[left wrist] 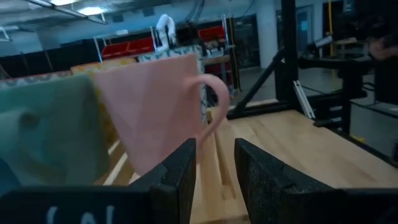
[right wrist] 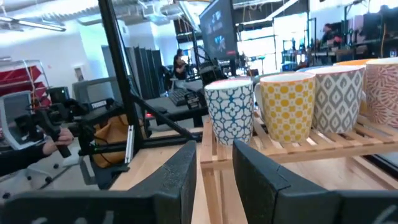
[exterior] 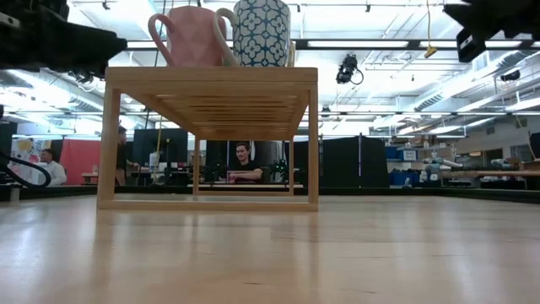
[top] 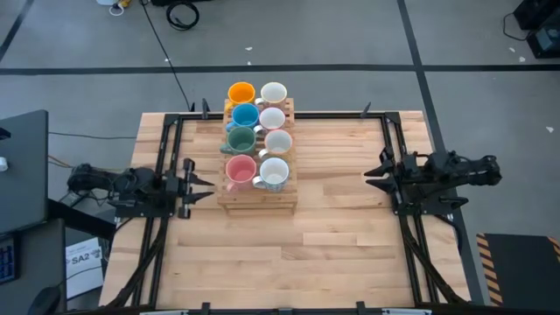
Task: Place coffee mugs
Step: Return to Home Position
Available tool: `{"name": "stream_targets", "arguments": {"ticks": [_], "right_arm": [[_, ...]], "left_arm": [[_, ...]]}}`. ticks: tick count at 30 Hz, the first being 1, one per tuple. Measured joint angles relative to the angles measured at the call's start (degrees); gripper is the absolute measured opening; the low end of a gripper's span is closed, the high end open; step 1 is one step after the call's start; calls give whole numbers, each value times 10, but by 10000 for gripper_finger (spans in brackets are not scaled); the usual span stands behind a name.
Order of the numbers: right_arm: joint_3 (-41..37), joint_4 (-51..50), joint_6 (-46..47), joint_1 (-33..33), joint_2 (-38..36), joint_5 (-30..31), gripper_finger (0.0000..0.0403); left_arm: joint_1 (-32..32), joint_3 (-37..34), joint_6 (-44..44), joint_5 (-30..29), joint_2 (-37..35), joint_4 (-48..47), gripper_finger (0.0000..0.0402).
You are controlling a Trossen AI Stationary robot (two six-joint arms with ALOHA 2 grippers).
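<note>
Looking finished: eight mugs [top: 244,115] crowd the wooden shelf [top: 258,200]; left gripper [top: 203,185] and right gripper [top: 372,175] flank it, parted, empty.

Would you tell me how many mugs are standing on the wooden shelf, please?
8, all on the shelf, in two rows of four: orange mug, blue mug, green mug, pink mug nearer the left arm; four white mugs beside them.

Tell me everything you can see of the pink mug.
The pink mug is a round, ceramic-looking cup, flaring toward its rim, with one loop handle. It stands upright, mouth up, nothing visible inside, on the slatted top of the wooden shelf, at the end of the coloured row nearest the low camera. The green mug stands behind it, a blue-patterned white mug close beside it. Nothing grips it.
</note>
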Motion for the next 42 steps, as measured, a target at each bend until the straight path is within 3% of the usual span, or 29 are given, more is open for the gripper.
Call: {"name": "stream_targets", "arguments": {"ticks": [8,18,31,42], "right_arm": [[-84,84,-26,0,-7,-3,110],[-156,180,-97,0,-7,-3,110],[-169,201,-131,-20,-6,17,110],[-169,194,-141,-46,-5,42,110]], "left_arm": [[43,-4,-6,60,0,7,117],[64,-4,-21,90,0,-14,117],[64,-4,-17,88,0,-13,117],[72,-31,-35,45,5,10,117]]}}
